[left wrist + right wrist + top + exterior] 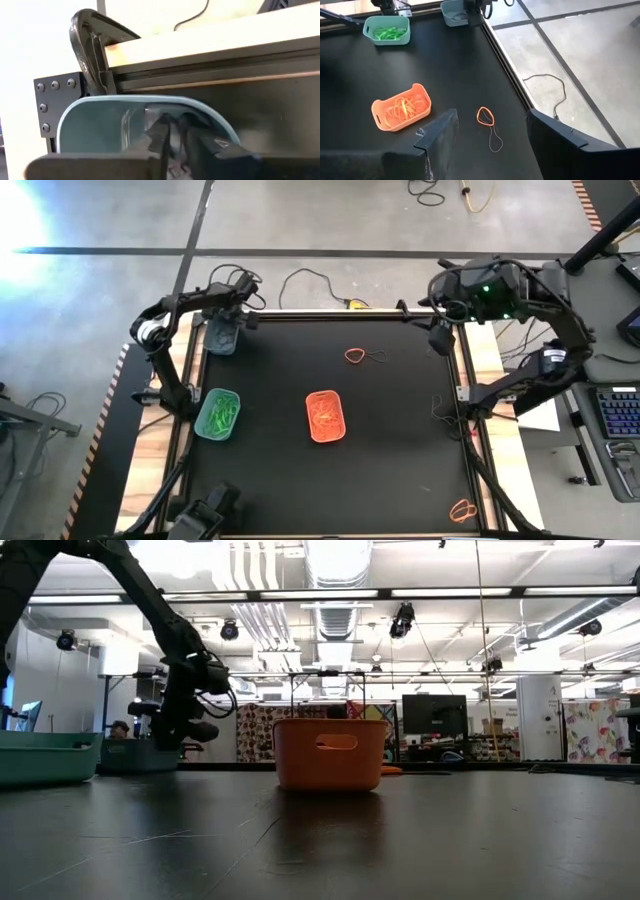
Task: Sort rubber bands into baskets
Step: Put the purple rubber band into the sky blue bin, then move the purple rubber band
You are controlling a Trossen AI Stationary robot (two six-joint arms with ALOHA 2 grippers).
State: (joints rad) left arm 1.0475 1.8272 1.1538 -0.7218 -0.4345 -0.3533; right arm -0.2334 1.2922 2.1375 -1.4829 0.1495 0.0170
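While the left arm bends in an arc from its base at the table's left edge, its wrist points down so that the left gripper (222, 332) hangs over the dark grey-teal basket (221, 340) in the table's far left corner. Seen from the left wrist, its two dark fingers (159, 135) stand almost together just above the basket's floor; whether a band is pinched between them I cannot tell.

Toward the front edge from that basket sits the light teal-green basket (218, 414), holding green rubber bands (224, 412). Right of it, near the table's middle, is the orange basket (325, 416) with orange bands (325, 412) inside.

An orange rubber band (354, 356) lies loose farther right and back, touching a dark band (375, 358). Another orange band (463, 509) lies at the near right corner.

At the far right corner, the right gripper (441, 336) hangs with its fingers (437, 131) wide apart, holding nothing.
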